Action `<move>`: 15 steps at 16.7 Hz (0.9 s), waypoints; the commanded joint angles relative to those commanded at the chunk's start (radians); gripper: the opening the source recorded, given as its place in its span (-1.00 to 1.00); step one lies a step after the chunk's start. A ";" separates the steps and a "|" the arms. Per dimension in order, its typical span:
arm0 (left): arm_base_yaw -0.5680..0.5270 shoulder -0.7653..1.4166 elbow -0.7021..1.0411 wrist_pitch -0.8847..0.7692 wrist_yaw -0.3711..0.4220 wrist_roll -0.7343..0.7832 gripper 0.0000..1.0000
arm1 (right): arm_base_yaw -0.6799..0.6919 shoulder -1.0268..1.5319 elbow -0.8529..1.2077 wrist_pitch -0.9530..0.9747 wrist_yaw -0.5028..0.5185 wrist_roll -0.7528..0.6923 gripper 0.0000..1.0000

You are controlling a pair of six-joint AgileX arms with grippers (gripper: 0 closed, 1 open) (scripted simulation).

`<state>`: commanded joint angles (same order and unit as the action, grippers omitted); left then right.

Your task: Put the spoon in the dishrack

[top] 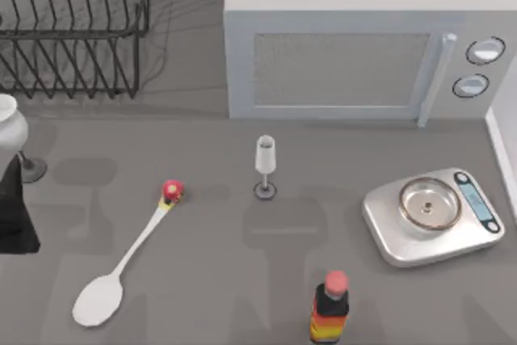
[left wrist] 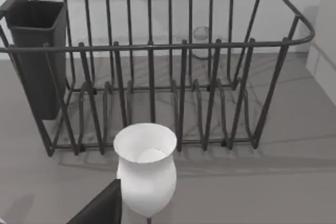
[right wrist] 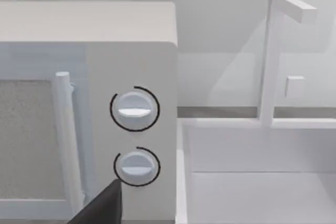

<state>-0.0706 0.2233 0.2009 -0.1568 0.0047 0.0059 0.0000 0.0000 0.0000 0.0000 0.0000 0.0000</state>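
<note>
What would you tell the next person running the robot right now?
Left pincer: near the table's left edge, beside a white goblet, facing the dishrack; holding nothing seen.
Right pincer: facing the microwave dials; holding nothing seen.
Spoon: lying flat on the table, front left, knob toward the clear stemmed glass.
Done: nothing yet.
Left: grasp the spoon, carry it to the dishrack at back left.
</note>
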 joint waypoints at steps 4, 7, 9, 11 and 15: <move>-0.083 0.356 0.248 -0.207 -0.002 0.009 1.00 | 0.000 0.000 0.000 0.000 0.000 0.000 1.00; -0.152 0.685 0.449 -0.386 -0.004 0.018 1.00 | 0.000 0.000 0.000 0.000 0.000 0.000 1.00; -0.198 0.896 0.581 -0.503 -0.005 0.023 1.00 | 0.000 0.000 0.000 0.000 0.000 0.000 1.00; -0.242 1.079 0.706 -0.612 -0.005 0.028 1.00 | 0.000 0.000 0.000 0.000 0.000 0.000 1.00; -0.315 1.368 0.925 -0.787 -0.004 0.034 1.00 | 0.000 0.000 0.000 0.000 0.000 0.000 1.00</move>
<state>-0.3852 1.5918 1.1258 -0.9440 0.0004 0.0403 0.0000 0.0000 0.0000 0.0000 0.0000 0.0000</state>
